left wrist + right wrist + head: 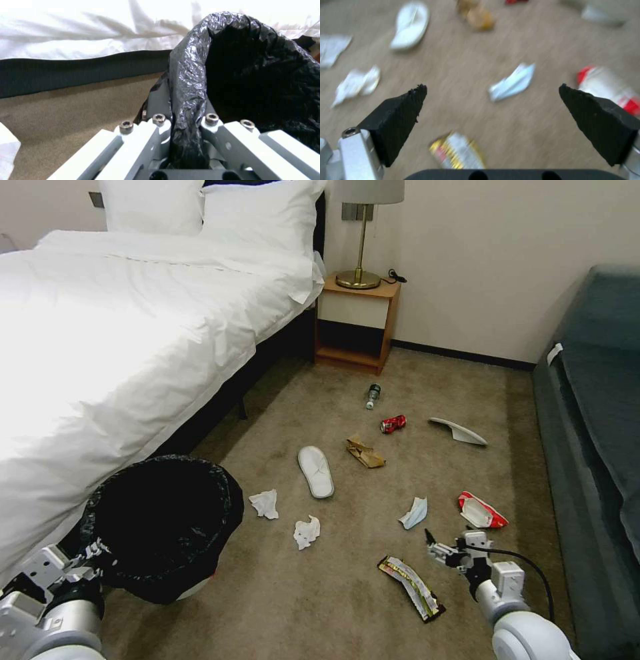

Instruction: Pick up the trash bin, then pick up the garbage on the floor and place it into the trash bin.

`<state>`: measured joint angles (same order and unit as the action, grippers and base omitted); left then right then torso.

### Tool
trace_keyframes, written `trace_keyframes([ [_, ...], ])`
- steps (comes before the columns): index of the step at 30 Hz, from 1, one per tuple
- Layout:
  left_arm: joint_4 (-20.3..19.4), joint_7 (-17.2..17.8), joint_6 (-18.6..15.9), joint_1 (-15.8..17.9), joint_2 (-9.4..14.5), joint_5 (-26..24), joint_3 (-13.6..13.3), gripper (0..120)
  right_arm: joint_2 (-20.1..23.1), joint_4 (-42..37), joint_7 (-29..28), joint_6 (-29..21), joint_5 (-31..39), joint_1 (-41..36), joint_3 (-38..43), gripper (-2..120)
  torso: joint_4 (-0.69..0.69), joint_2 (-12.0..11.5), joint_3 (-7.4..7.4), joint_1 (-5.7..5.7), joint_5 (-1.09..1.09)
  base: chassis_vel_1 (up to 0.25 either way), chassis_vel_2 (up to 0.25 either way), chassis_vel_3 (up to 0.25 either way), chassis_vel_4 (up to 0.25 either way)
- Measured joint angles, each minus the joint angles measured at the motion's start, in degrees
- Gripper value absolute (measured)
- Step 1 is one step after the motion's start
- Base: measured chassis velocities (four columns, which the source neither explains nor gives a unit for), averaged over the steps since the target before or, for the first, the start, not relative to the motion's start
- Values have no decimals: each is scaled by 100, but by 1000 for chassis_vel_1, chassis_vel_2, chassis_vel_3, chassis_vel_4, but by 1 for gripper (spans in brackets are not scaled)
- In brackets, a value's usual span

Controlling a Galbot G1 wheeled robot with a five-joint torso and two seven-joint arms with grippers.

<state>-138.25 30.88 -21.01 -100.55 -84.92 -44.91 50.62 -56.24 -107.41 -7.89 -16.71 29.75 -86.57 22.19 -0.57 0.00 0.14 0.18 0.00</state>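
The trash bin (163, 527) hides most of its white body under the black bag, the right wrist view smears the blue mask (512, 82) and snack wrapper (458, 154), and the small bottle (373, 395) is too tiny to read.

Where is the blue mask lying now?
In the head view, the blue mask lies on the carpet, right of centre, just beyond the open right claw, beside the red-white wrapper.
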Motion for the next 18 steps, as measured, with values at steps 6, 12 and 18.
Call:
trace_keyframes([
  [6,-43,12,-5,-39,-2,5,21,5,-15,226,181,-929,119,406,-499,100,0,0,0,0,-1,0,0,0,0],
  [12,-46,13,-6,-44,23,0,64,5,-167,508,567,-1311,-144,682,-852,100,1,0,0,0,-1,0,0,0,0],
  [18,12,14,-11,26,41,-11,69,4,-308,820,1185,-1660,-665,914,-998,100,0,0,0,0,-1,0,0,0,0],
])
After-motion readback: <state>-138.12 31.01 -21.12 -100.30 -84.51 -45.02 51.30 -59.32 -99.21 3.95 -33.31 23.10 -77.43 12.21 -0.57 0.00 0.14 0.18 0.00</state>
